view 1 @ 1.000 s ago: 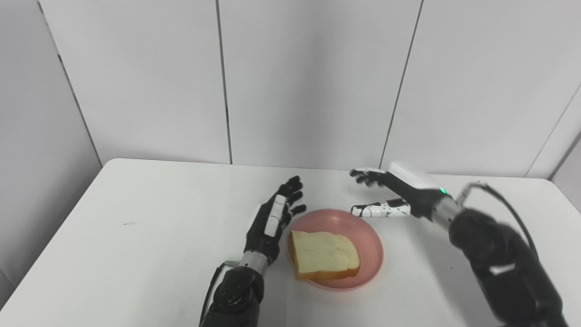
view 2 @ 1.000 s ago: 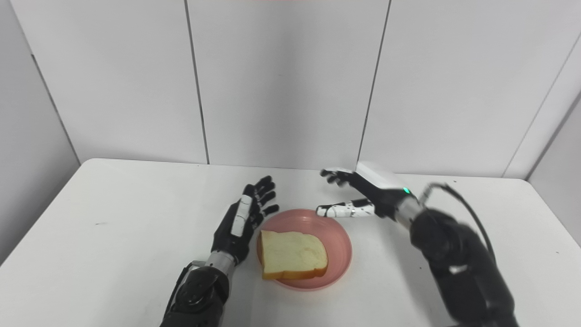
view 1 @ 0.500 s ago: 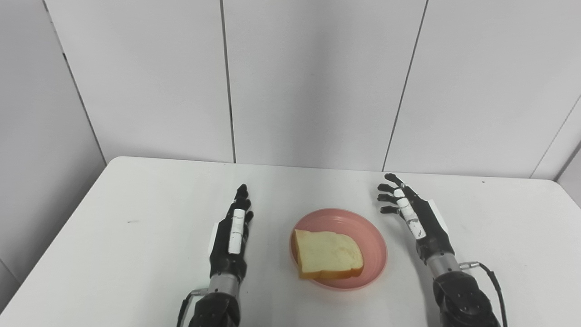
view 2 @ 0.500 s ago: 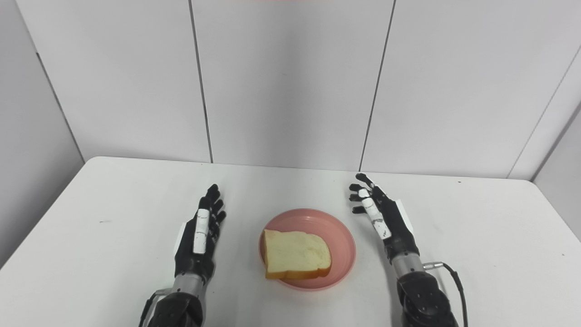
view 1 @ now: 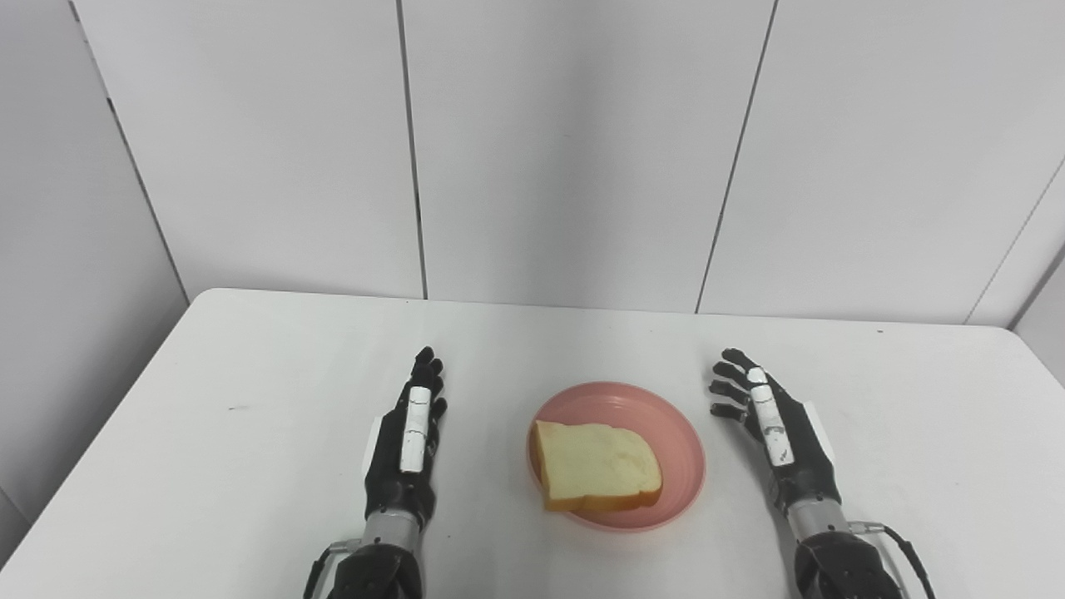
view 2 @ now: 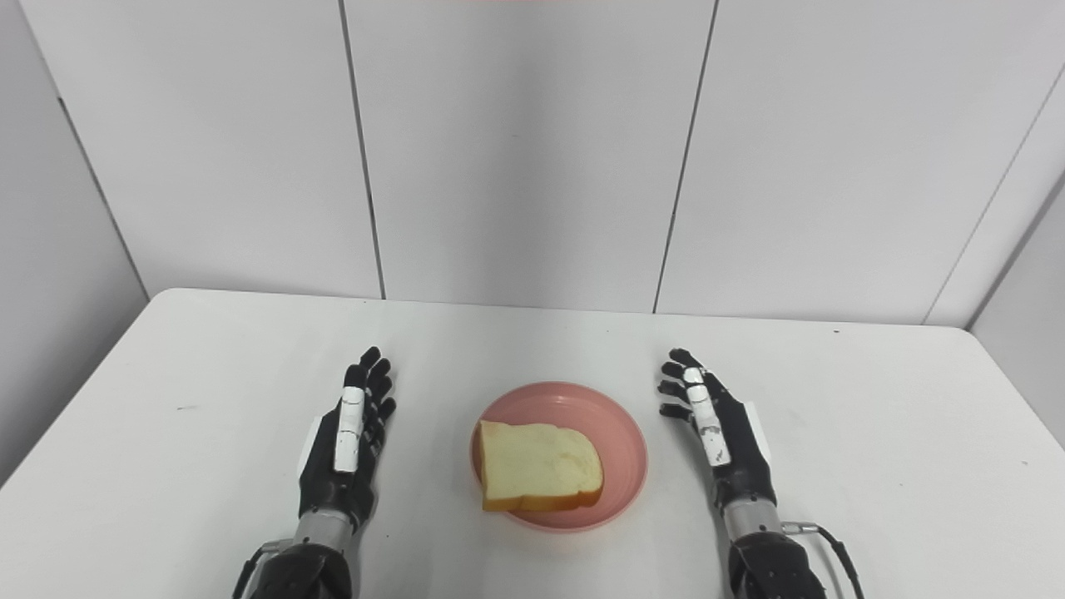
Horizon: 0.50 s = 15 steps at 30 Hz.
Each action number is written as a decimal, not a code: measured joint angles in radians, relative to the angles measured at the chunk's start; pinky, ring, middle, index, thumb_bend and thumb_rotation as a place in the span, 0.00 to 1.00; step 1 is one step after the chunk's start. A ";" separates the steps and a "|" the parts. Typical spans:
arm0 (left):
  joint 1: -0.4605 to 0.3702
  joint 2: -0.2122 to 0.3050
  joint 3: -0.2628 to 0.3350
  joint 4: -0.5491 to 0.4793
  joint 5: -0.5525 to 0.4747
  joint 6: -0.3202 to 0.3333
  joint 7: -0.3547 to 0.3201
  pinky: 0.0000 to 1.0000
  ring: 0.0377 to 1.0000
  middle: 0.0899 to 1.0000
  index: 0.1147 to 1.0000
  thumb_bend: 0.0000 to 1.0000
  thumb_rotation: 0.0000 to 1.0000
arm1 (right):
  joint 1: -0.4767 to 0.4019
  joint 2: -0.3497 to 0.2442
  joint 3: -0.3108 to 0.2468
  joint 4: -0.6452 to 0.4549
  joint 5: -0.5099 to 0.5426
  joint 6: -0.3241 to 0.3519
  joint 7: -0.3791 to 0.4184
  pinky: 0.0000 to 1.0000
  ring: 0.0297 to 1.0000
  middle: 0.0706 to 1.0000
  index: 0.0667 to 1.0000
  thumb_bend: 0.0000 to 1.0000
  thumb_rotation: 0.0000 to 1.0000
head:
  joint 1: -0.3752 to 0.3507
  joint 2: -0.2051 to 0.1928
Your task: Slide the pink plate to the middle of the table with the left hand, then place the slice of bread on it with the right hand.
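Both sides: left hand point(view 1: 402, 449), right hand point(view 1: 778, 433), fingers spread, empty.

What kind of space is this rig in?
Probably a lab or test booth, not a kitchen: a bare white table, blank grey wall panels, and only a pink plate holding a slice of bread.

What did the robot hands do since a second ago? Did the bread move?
Both moved away from the pink plate. The left robot hand slid out to the left and back toward the robot. The right robot hand dropped from above the plate's far edge, out to the right. Both are open, holding nothing. The slice of bread stayed on the plate.
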 measured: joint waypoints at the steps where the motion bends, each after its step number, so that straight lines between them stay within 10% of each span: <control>1: 0.000 0.000 0.003 -0.004 0.000 0.001 0.001 1.00 1.00 0.96 0.93 0.88 0.90 | 0.002 0.000 0.002 0.000 0.000 0.000 -0.001 0.72 0.78 0.80 0.81 0.85 1.00 | 0.000 0.000; 15: -0.002 0.000 0.006 -0.005 0.000 0.015 0.002 1.00 0.99 0.95 0.91 0.91 0.89 | 0.028 0.012 0.015 -0.034 0.016 0.003 -0.022 0.71 0.77 0.81 0.80 0.83 1.00 | -0.012 0.000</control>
